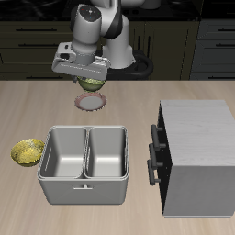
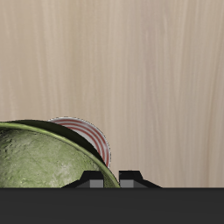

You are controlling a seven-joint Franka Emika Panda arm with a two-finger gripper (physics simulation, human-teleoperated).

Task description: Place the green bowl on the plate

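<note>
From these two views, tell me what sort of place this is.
Probably a simulated kitchen: a wooden countertop backed by dark cabinets, with a steel two-compartment basin, a green bowl and a plate.

In the exterior view the tool (image 1: pixel 91 81) hides the upper part of the green bowl (image 1: pixel 91 84) above the plate (image 1: pixel 90 101), so its grip cannot be made out, while in the wrist view the bowl (image 2: pixel 39 162) covers most of the plate (image 2: pixel 90 138).
</note>
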